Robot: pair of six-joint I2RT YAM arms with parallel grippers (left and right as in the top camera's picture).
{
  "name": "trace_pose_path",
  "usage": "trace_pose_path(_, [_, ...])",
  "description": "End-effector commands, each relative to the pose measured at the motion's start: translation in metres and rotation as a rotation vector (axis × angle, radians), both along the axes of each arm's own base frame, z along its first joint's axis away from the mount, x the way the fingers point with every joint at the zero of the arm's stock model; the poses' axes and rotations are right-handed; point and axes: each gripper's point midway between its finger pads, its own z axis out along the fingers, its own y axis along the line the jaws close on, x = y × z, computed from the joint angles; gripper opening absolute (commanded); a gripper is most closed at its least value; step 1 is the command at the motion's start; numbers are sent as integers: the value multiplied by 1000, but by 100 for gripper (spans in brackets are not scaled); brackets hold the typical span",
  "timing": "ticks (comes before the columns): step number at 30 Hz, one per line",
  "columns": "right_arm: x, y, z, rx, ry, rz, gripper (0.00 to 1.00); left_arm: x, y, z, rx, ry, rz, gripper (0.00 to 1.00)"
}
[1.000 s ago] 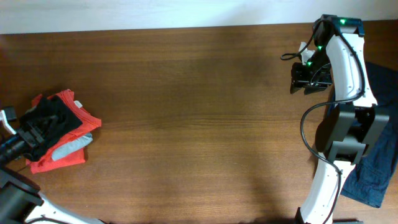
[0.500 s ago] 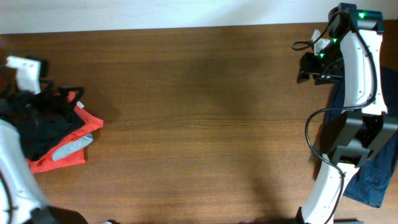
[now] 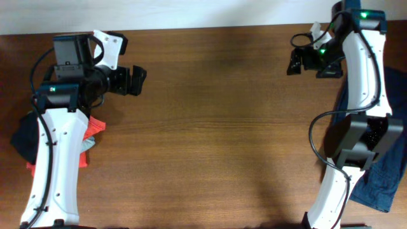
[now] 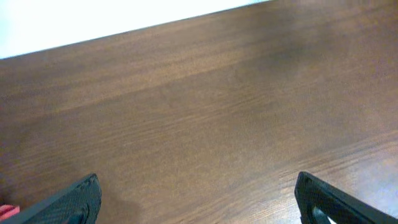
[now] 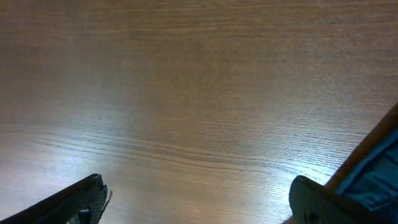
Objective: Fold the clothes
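The clothes lie in two places. At the table's left edge sits a small pile: a dark shirt [image 3: 23,136] over a red tee [image 3: 95,124], with a pale grey-blue layer [image 3: 86,144], partly hidden under my left arm. A navy-blue garment [image 3: 381,184] hangs off the right edge and shows as a blue corner [image 5: 380,179] in the right wrist view. My left gripper [image 3: 136,81] [image 4: 198,180] is open over bare wood at the back left, away from the pile. At the back right, my right gripper [image 3: 294,62] [image 5: 198,182] is open and holds nothing.
The brown wooden table [image 3: 210,127] spans the whole view, with a white wall strip [image 3: 159,13] along its back edge. The right arm's base and cable [image 3: 356,137] stand over the navy garment. A sliver of red cloth [image 4: 5,213] shows by the left finger.
My left arm has lifted off the clothes pile and swung to the back left, gripper pointing right. The right gripper's jaws have spread wide, and it has shifted slightly toward the back.
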Motion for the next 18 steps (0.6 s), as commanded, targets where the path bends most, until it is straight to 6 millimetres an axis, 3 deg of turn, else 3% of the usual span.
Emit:
trace_pose_path(1, [-7, 12, 45, -69, -95, 2, 99, -2, 7, -9, -12, 50, 67, 99])
trace_pose_path(5, [-24, 16, 86, -89, -173, 5, 99, -18, 6, -22, -11, 135, 67, 99])
trace_pose_path(12, [-62, 29, 139, -102, -285, 6, 99, -39, 10, -36, 8, 241, 81, 99])
trace_pose_path(15, [-75, 36, 147, -105, -320, 21, 99, -39, 10, -36, 8, 241, 81, 99])
trace_pose_path(18, [-95, 36, 143, -130, -344, -1, 99, -41, 10, -37, 8, 248, 81, 98])
